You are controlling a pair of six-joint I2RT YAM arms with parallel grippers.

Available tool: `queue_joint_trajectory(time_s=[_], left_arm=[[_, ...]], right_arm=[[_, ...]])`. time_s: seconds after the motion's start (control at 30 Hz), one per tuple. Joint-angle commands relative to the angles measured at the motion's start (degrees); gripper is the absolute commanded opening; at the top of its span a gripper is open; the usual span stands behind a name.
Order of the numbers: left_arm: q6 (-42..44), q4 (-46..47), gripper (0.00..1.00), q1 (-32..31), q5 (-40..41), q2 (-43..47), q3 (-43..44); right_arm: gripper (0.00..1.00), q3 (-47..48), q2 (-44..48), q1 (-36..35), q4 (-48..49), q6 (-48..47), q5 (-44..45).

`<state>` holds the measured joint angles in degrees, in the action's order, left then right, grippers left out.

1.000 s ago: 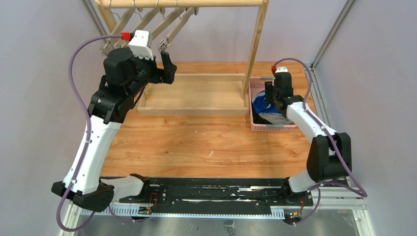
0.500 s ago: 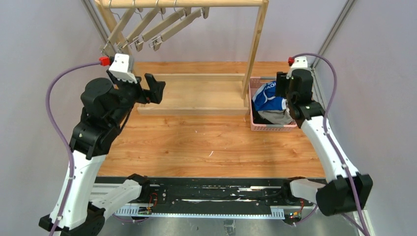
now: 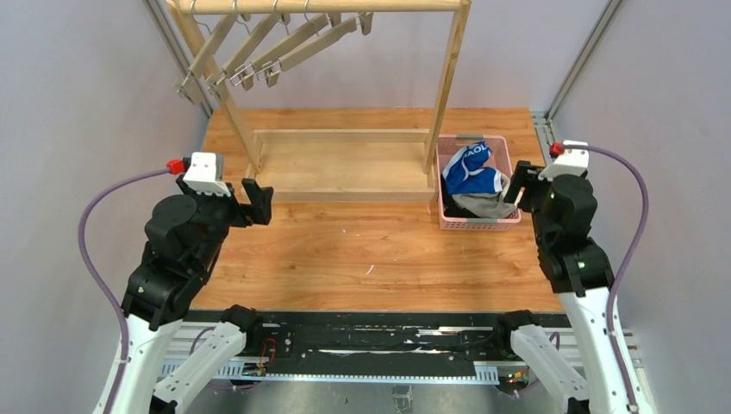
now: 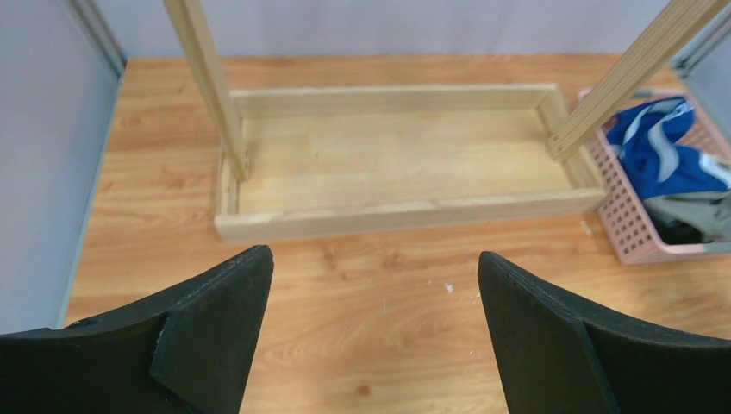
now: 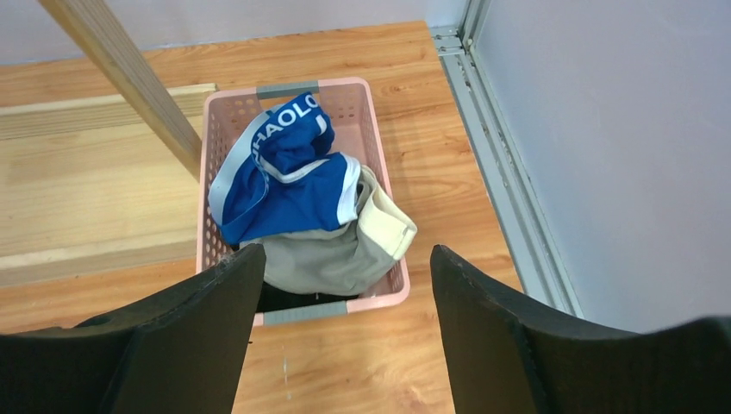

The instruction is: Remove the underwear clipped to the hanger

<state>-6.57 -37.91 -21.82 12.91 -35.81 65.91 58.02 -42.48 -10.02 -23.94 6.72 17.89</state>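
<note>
The blue brief (image 3: 472,172) with white lettering lies on top in the pink basket (image 3: 478,225), over the grey brief (image 3: 490,207). In the right wrist view the blue brief (image 5: 284,181) covers the grey one (image 5: 336,254), and a black one (image 5: 284,297) shows underneath. The wooden clip hangers (image 3: 276,52) hang bare on the rail, at its left end. My left gripper (image 3: 259,200) is open and empty in front of the rack base; in its wrist view the left gripper (image 4: 372,259) hangs over bare table. My right gripper (image 3: 517,185) is open and empty beside the basket's right side (image 5: 346,254).
The wooden rack's tray base (image 3: 345,164) stands at the back middle, with uprights (image 3: 448,86) and a top rail. The basket (image 4: 634,233) sits against the base's right end. A metal frame rail (image 5: 500,172) and grey walls close in the right side.
Both arms have pulled back toward the near edge. The left gripper came down away from the hangers. The right gripper lifted out of the basket, leaving the blue brief in it.
</note>
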Motion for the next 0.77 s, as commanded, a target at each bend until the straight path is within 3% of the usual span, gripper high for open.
queue_joint_trajectory(time_s=[0.0, 0.27, 0.73], left_arm=[[-1.7, -2.0, 0.98, 0.2, 4.7, 2.1, -4.5], [-3.6, -2.9, 0.98, 0.2, 7.2, 3.9, -9.3], [-3.0, -1.9, 0.98, 0.1, 9.1, 5.2, -14.4]], right_arm=[[0.72, -2.6, 6.3, 0.4, -5.0, 3.0, -1.9], [0.72, -4.0, 12.7, 0.3, -8.5, 4.2, -2.7], [0.73, -4.9, 13.7, 0.3, -8.8, 4.7, -2.6]])
